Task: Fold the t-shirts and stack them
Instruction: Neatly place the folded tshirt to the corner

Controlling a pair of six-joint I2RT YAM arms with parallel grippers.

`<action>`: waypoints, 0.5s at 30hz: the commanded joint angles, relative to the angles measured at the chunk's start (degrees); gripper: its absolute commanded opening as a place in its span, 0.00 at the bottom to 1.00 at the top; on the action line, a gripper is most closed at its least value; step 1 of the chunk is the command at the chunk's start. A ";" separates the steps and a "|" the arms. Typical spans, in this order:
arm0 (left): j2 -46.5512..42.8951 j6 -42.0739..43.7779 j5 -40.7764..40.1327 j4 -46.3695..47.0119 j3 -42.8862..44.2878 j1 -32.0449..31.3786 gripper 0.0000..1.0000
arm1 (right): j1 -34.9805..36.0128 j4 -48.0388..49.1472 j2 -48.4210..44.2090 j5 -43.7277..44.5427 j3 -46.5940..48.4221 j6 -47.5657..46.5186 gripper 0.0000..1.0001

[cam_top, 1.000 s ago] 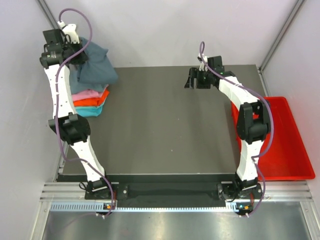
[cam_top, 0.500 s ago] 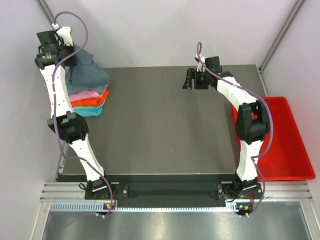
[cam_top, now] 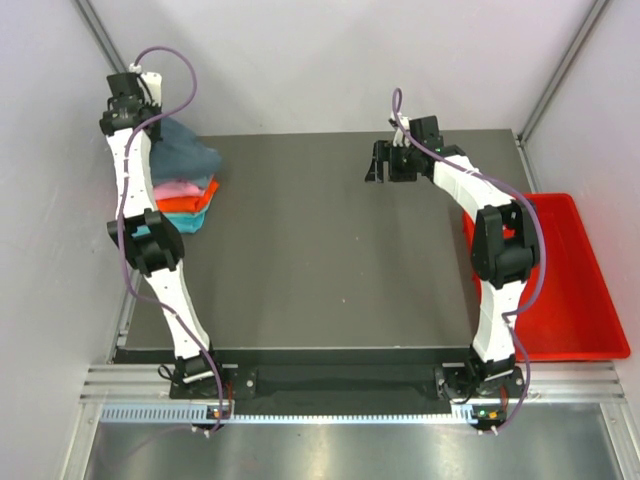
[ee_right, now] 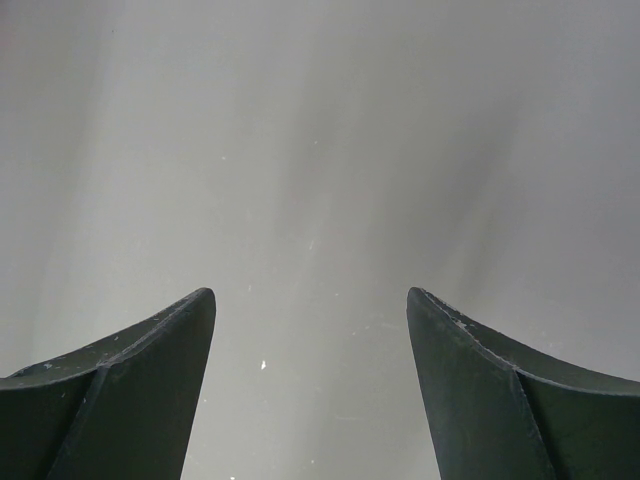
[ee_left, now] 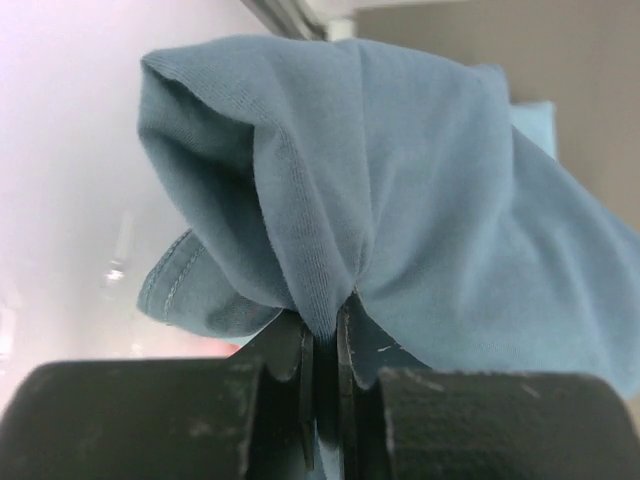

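My left gripper (cam_top: 145,120) is at the far left corner, shut on a pinched fold of the slate blue-grey t-shirt (cam_top: 186,152). In the left wrist view the cloth (ee_left: 400,190) bunches up from between the closed fingertips (ee_left: 327,318). The shirt droops over a stack of folded shirts: pink (cam_top: 180,188), orange (cam_top: 192,201) and turquoise (cam_top: 185,219). My right gripper (cam_top: 382,165) hangs open and empty over the far middle of the table; in the right wrist view (ee_right: 310,310) only bare table shows between its fingers.
The dark table (cam_top: 320,260) spreads between the arms. A red plastic tray (cam_top: 580,290) sits off the table's right edge. Grey walls stand close behind and beside the left gripper.
My left gripper has moved slightly left and toward the near side with the blue-grey shirt, bringing it lower over the stack. The right arm has barely shifted.
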 commanded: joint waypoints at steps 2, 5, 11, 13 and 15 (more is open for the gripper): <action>-0.51 4.04 -11.04 9.86 1.57 -2.58 0.00 | 0.45 1.86 -2.73 -0.58 -0.24 -0.79 0.78; 0.99 7.38 -15.51 13.28 1.40 -4.07 0.00 | 0.27 1.86 -2.38 -0.93 0.02 -0.53 0.78; 4.06 14.59 -22.55 19.00 -0.45 -6.10 0.00 | -0.61 1.86 -2.21 -1.55 0.03 0.18 0.78; 5.38 16.08 -24.13 20.14 -0.71 -6.27 0.00 | -1.13 1.77 -2.21 -1.81 -0.06 0.53 0.78; 6.52 17.66 -26.32 21.73 -0.80 -6.27 0.00 | -1.92 1.77 -2.12 -2.16 -0.24 0.79 0.78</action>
